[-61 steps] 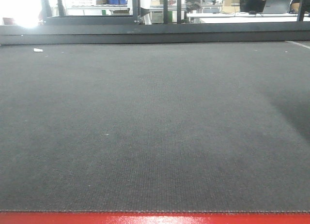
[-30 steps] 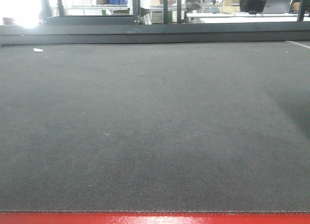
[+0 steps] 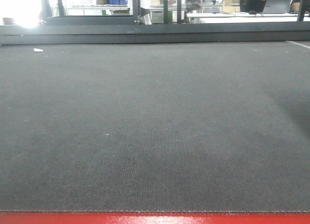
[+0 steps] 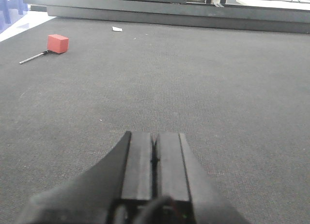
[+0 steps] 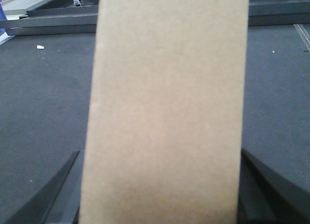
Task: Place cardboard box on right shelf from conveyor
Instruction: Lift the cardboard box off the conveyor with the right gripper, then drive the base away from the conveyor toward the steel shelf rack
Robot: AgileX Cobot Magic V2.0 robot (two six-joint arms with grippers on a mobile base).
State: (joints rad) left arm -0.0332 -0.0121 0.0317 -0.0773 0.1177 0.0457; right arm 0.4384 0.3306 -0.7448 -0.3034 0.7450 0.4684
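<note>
The cardboard box, plain tan and tall, fills the middle of the right wrist view. My right gripper is shut on it, with a dark finger pressed against each side. Behind it lies the dark grey conveyor with its red front edge. The front view shows only bare belt, with neither the box nor either gripper. My left gripper hovers low over the belt, shut, its pads together with nothing between them. The right shelf is out of view.
A red block with a thin metal rod lies on the belt far left. A white scrap sits near the far edge. A raised dark frame borders the belt's far side; behind it are desks and a seated person.
</note>
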